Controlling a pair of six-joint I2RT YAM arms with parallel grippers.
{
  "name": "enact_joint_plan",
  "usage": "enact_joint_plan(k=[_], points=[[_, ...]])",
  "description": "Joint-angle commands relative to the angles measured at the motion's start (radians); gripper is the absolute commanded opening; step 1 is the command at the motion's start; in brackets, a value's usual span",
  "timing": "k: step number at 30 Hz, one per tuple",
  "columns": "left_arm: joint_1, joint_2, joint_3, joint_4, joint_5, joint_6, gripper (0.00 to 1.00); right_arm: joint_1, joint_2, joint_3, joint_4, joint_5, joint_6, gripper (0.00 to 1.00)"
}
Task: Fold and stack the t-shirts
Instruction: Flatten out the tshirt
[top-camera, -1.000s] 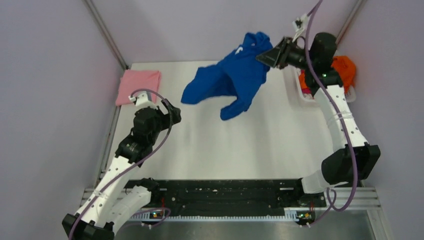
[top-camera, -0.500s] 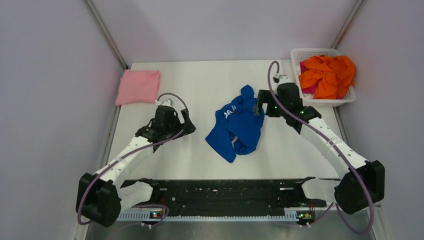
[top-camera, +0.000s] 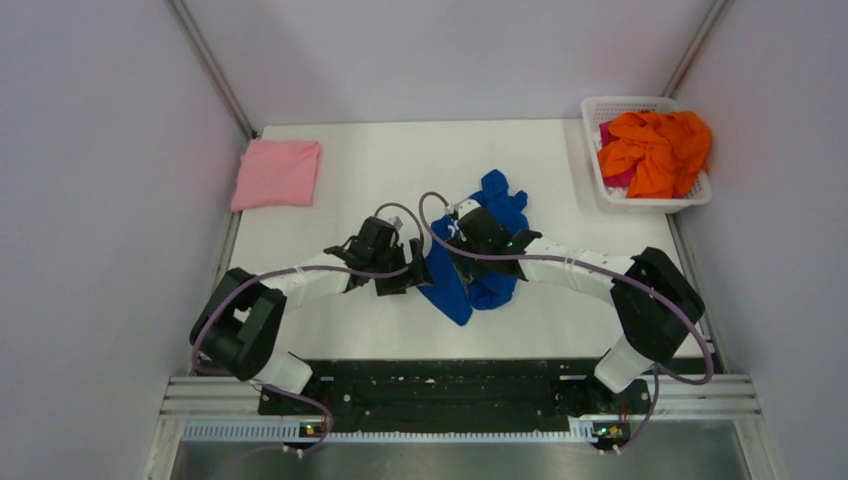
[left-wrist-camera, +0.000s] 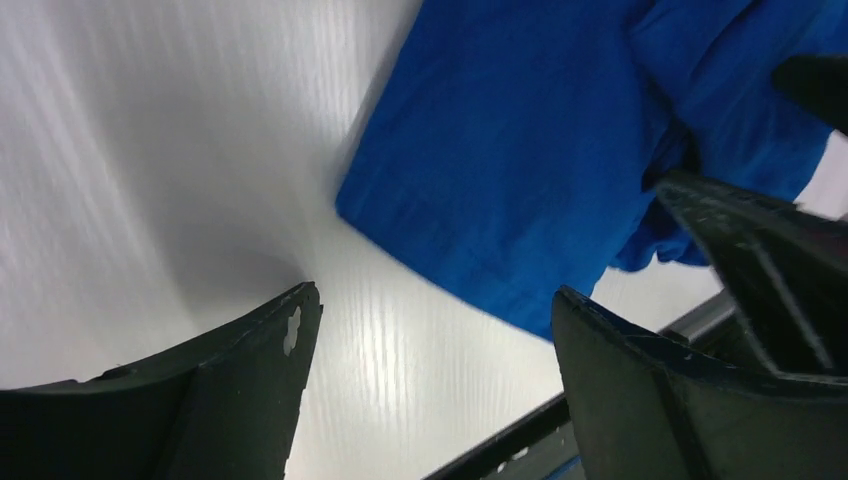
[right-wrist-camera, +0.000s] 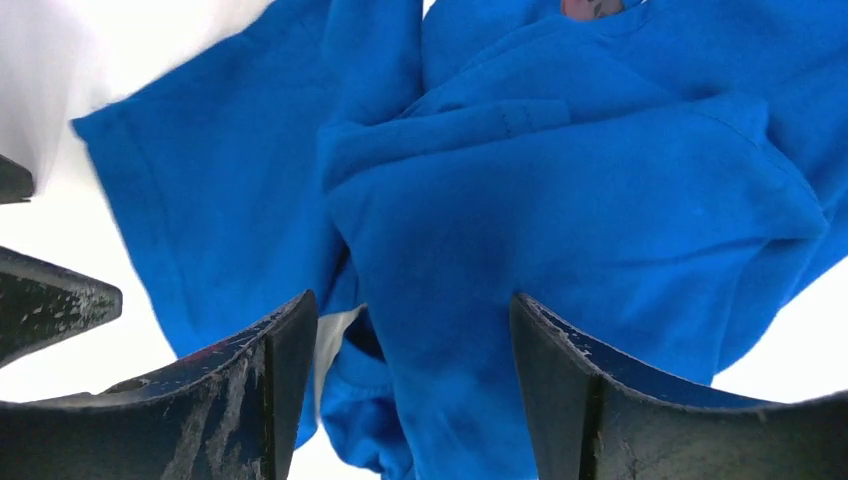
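Spreading a crumpled garment before the fold: the white desk (top-camera: 330, 160) carries a royal blue t-shirt (top-camera: 497, 200), bunched in a loose heap near its middle and taken as the reference for every position given. Well beyond this t-shirt and to its right stands a white lattice basket (top-camera: 650, 204) holding a pile of orange t-shirts (top-camera: 655, 150). Well beyond it and to its left lies a pale pink t-shirt (top-camera: 277, 172), already folded flat. Both arms converge on the blue t-shirt. The left fingers (left-wrist-camera: 250, 390) are spread apart and hold nothing, poised just beside its left edge with a hem corner lying ahead of the gap. The right fingers (right-wrist-camera: 250, 390) are likewise parted and empty, low over its rumpled folds. The step in hand is judged to be taking hold of the heap in order to lay it flat. Done well, each arm pinches a single layer at a separate hem or shoulder, not a bundle of folds. The two then draw apart evenly, so the cloth opens without twisting or dragging.
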Motion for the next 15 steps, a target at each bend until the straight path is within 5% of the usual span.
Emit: enact_joint_plan(k=[1, 6, 12, 15], points=[[-0.036, 0.089, 0.069, 0.074, -0.051, -0.019, 0.88, 0.003, 0.059, 0.037, 0.069, 0.034, -0.033, 0.68], [-0.074, 0.175, 0.122, 0.054, -0.136, -0.029, 0.77, 0.003, 0.104, 0.034, 0.079, 0.17, 0.021, 0.51], [-0.124, 0.253, 0.2, 0.021, -0.209, -0.027, 0.56, 0.0, -0.017, -0.021, 0.134, 0.252, 0.116, 0.0], [-0.139, 0.299, 0.234, 0.015, -0.217, -0.03, 0.33, -0.022, -0.089, -0.068, 0.167, 0.229, 0.167, 0.0]])
